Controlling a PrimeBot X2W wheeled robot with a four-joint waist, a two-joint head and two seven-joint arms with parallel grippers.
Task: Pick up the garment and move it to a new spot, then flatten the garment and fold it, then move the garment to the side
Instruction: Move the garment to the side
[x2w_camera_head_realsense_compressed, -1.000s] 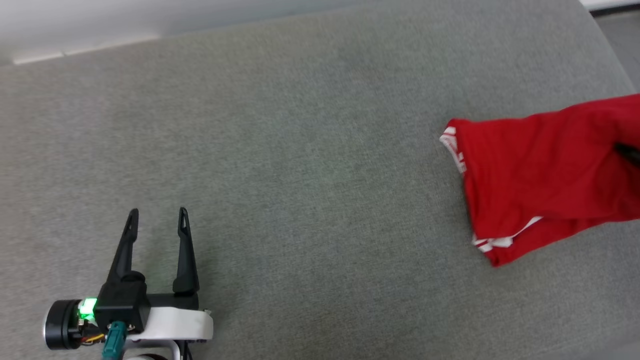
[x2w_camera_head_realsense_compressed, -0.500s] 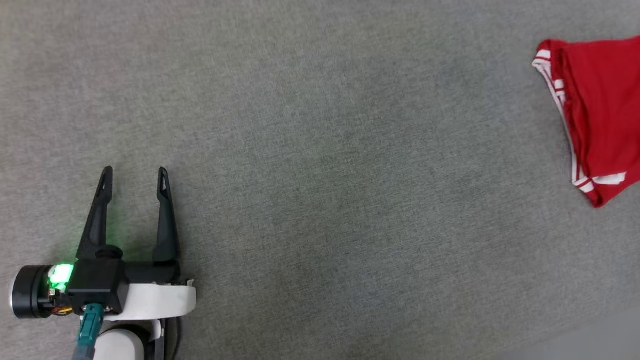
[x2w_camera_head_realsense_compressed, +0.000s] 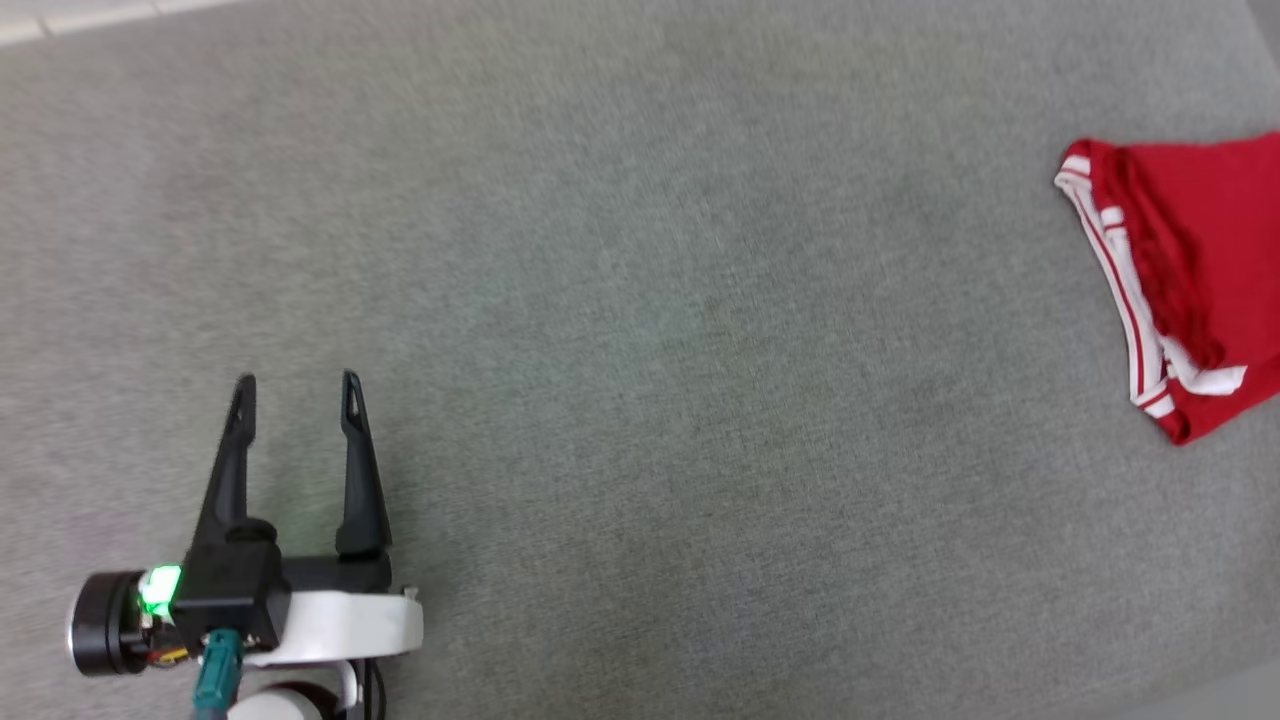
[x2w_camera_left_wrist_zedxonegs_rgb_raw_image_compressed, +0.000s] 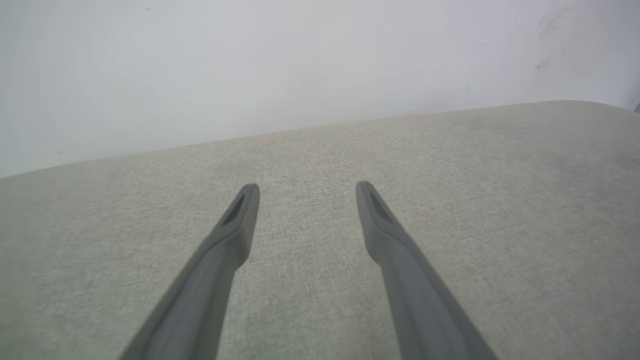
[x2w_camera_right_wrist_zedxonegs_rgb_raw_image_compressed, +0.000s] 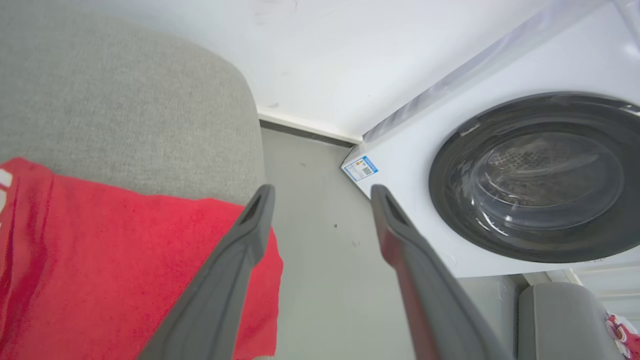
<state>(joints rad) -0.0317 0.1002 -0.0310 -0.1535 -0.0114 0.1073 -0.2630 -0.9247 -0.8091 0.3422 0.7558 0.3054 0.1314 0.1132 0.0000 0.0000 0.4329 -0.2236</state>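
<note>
Grey cushion (x2w_camera_head_realsense_compressed: 640, 350) bears the garment (x2w_camera_head_realsense_compressed: 1205, 250), striped trim (x2w_camera_head_realsense_compressed: 1118, 290) facing left

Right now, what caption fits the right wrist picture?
Open right gripper beside the red garment at the edge of the cushion, washing machine beyond.

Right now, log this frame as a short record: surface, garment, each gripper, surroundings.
surface: grey upholstered cushion
garment: red jersey, white-and-red striped trim, folded over, lying at the cushion's right end, unheld
left gripper: open, empty, over bare cushion
right gripper: open, empty, above the jersey's edge
surroundings: front-loading washing machine beside the cushion
</note>
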